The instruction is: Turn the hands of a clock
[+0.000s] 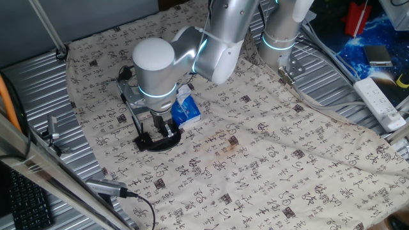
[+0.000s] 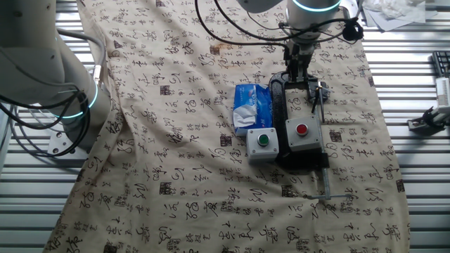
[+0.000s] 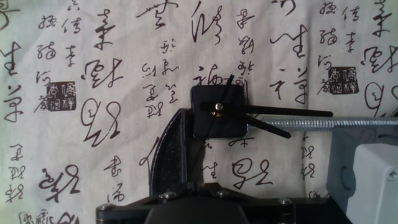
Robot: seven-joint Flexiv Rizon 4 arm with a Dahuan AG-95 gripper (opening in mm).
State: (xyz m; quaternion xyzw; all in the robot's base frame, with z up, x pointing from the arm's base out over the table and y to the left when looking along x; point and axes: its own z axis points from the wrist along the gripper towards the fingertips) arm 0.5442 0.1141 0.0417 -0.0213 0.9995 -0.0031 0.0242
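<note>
In the hand view the clock (image 3: pixel 217 111) is a small black square block with a brass hub, held in the jaw of a black C-clamp (image 3: pixel 169 155). Two black hands (image 3: pixel 289 112) point right, close together. A thin second hand runs from upper right to lower left. My gripper (image 3: pixel 198 185) shows at the bottom edge with its fingers together and nothing between them, hovering above the clock and apart from it. In one fixed view the gripper (image 1: pixel 165 128) hangs just over the clamp (image 1: pixel 160 142).
The clamp's threaded screw (image 3: pixel 336 123) runs right. A grey box with a red button (image 2: pixel 302 133) and one with a green button (image 2: pixel 263 144) sit by the clamp (image 2: pixel 278 95). A blue tissue box (image 2: pixel 252 107) lies beside it. A printed cloth (image 2: pixel 183 176) covers the table.
</note>
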